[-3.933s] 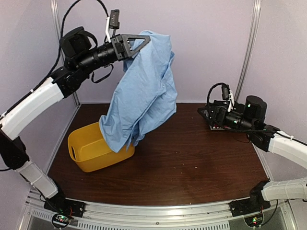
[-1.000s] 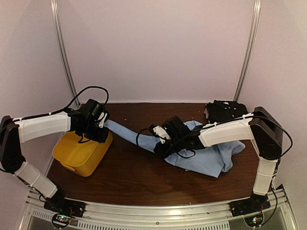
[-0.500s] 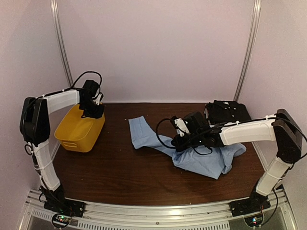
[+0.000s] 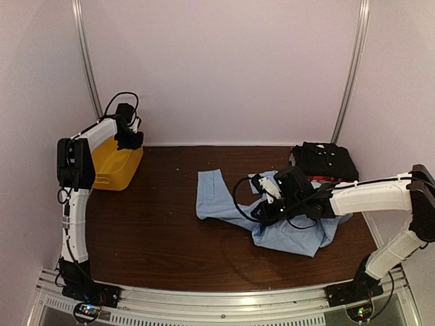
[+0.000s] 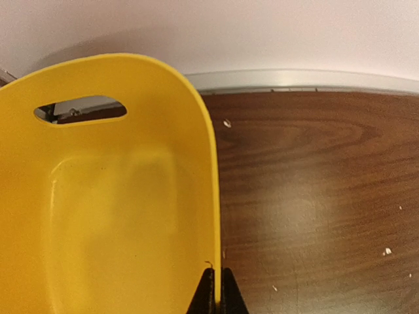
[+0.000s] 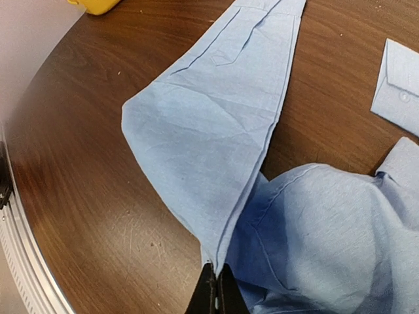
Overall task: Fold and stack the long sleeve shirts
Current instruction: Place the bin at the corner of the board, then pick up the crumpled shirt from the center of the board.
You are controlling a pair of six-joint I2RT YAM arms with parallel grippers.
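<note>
Bench (image 4: pixel 156 224): its far-left corner is hidden behind the yellow basket (image 4: pixel 115 170).

Light blue shirt (image 4: pixel 289 234) lies crumpled right of centre, w/ one flat flap spread toward mid-bench. You can't see its middle in the top view because the R arm covers it. In the R wrist view the shirt (image 6: pixel 209 131) runs out of frame at the bottom right.

The basket sits against the far-left corner. In the L wrist view its left side is cut off, and you see only the inner wall (image 5: pixel 98 229) and a handle slot.

Black shirt (image 4: pixel 325 161) lies folded at the far-right corner, just beyond the blue one. A thin red strip (image 4: pixel 319 178) shows under its near edge, prob. the red-edged shirt, too little to tell more.

R gripper (image 6: pixel 216 291) is closed on a fold of the blue shirt, w/ the cloth rising from the bench into the tips. In the top view it (image 4: pixel 262 210) sits on the shirt's left half.

L gripper (image 5: pixel 216 291) is clamped on the basket rim, well apart from all shirts. Its jaws aren't visible from above (image 4: pixel 129 138).

Vs 1 s ago: the basket has gone from the left edge to the far corner. The blue sleeve no longer stretches to it, and the shirt has shifted right.
</note>
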